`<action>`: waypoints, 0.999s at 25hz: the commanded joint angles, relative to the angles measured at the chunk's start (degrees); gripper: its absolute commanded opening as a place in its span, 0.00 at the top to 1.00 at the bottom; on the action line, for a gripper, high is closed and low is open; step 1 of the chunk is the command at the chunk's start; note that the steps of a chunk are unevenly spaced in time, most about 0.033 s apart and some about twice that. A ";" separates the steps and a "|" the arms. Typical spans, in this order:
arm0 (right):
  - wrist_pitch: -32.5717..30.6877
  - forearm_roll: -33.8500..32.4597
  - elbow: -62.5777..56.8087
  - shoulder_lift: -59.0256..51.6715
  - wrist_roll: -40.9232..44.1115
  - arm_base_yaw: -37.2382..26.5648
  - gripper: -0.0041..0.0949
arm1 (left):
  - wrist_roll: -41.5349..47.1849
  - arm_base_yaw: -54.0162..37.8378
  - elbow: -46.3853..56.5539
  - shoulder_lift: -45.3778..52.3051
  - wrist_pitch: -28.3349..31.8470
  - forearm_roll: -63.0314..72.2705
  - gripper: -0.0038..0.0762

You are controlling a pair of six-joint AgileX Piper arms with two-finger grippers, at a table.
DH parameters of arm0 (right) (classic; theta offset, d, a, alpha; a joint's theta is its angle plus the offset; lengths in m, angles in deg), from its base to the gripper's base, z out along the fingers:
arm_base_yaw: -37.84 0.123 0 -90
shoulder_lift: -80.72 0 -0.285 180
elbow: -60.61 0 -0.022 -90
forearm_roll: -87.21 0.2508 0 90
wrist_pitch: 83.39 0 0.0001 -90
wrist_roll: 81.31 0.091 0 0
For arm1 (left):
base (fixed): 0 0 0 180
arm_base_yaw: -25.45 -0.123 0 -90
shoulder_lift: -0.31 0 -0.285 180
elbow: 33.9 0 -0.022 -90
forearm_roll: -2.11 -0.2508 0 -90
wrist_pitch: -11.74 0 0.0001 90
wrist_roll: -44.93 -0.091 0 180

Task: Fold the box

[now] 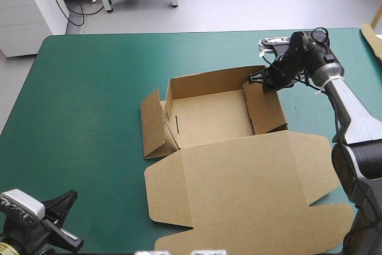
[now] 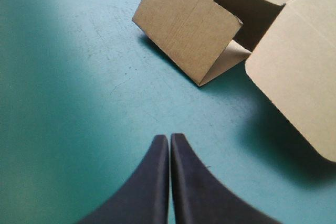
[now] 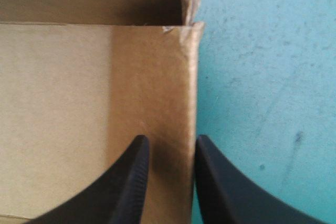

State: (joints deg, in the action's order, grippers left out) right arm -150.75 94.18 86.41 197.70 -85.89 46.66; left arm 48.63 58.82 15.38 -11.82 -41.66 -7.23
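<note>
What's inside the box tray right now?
Only bare brown floor shows inside the box. The right end effector straddles its right wall, one finger inside. The far right corner of the floor is clear of that end effector.

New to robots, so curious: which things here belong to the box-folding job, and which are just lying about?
In the job: the brown box; the right gripper, fingers astride its wall.
Just about: the left gripper, shut; a tan board edge, far right.
</note>
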 commanded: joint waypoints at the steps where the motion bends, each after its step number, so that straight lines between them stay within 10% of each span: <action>1: 0.33 0.53 2.26 -7.24 -0.88 -0.06 0.42 | 0.58 -0.09 -1.38 -0.77 3.85 -0.33 0.96; 11: 0.33 -0.33 2.16 -25.01 -1.40 -0.06 0.39 | 0.58 -0.09 -1.38 -0.77 3.85 -0.33 0.96; 25: 0.43 -1.83 -8.31 -22.39 -1.40 -0.06 0.39 | 0.58 -0.09 -1.38 -0.77 3.85 -0.31 0.96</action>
State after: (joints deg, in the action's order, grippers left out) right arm -152.84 92.62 79.49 175.27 -86.73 46.66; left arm 48.63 58.82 15.38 -11.82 -41.72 -7.18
